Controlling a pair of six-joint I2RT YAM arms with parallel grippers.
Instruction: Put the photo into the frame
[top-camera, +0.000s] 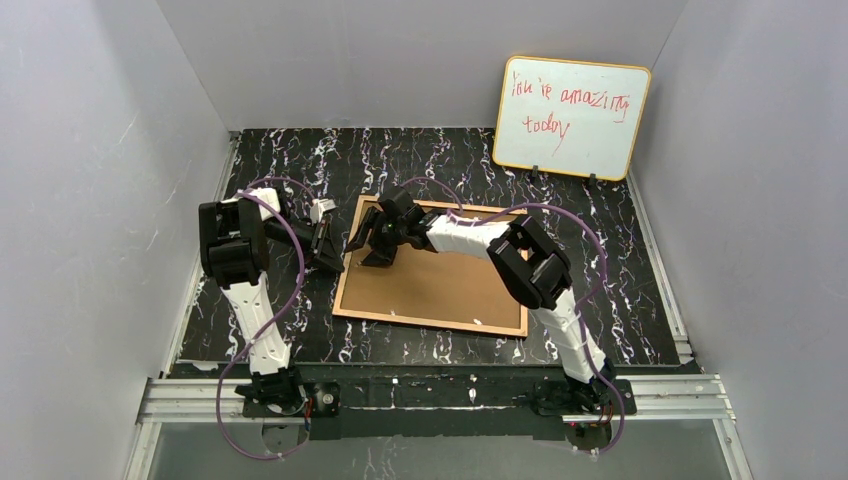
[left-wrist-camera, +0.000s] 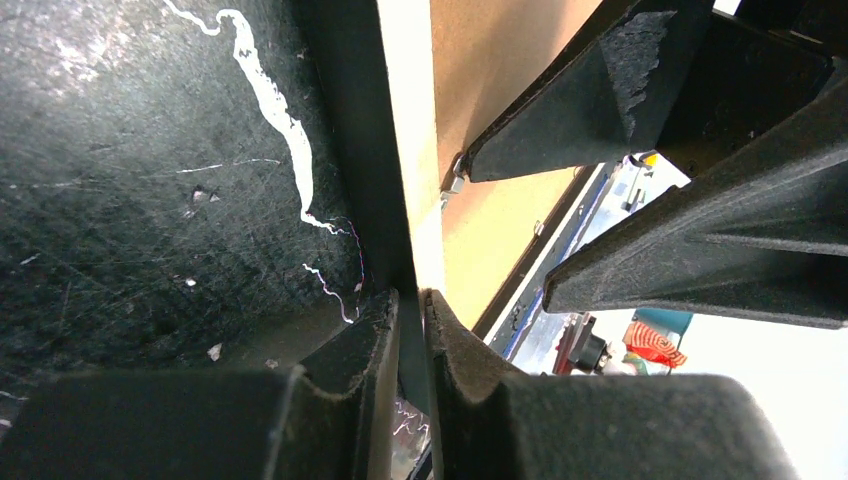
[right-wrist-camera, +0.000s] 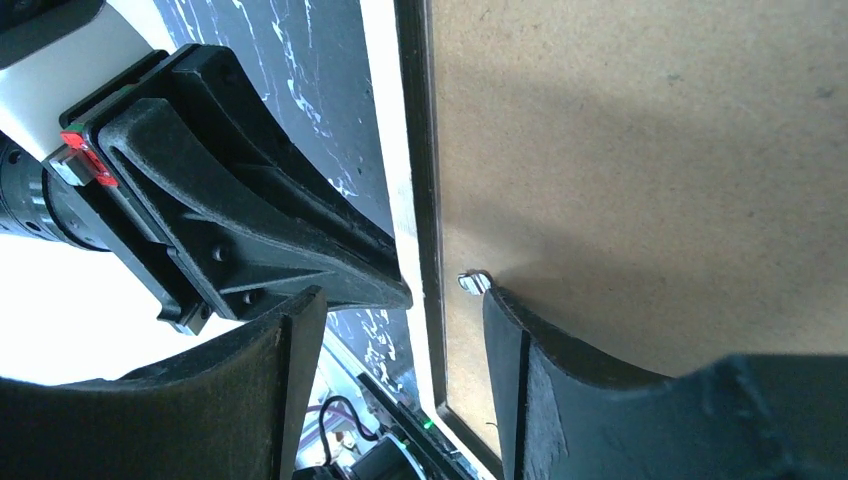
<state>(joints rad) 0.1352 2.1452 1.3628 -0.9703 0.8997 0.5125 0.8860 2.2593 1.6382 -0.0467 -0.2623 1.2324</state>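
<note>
1. The frame (top-camera: 430, 322) lies flat, back upward, at the centre of the overhead view on the black marbled table (top-camera: 620, 300). Its tan rails enclose a brown backing panel (top-camera: 440, 285).
2. The left claw (left-wrist-camera: 410, 300) is at the frame's left rail, centre-left in the overhead view. Its wrist view shows both fingers close together against that thin rail's outer side, not gripping the frame.
3. The right claw (right-wrist-camera: 400, 295) is over the frame's upper left part, just beside the left claw. Its fingers stand apart, open and holding nothing. One finger is on the table side of the rail, the other over the backing panel.
4. The finger over the panel has its tip at a small metal tab (right-wrist-camera: 473, 282) near the rail. Whether they touch cannot be told.
5. An orange-edged whiteboard (top-camera: 570, 118) with red writing stands at upper right, well apart from the frame.
</note>
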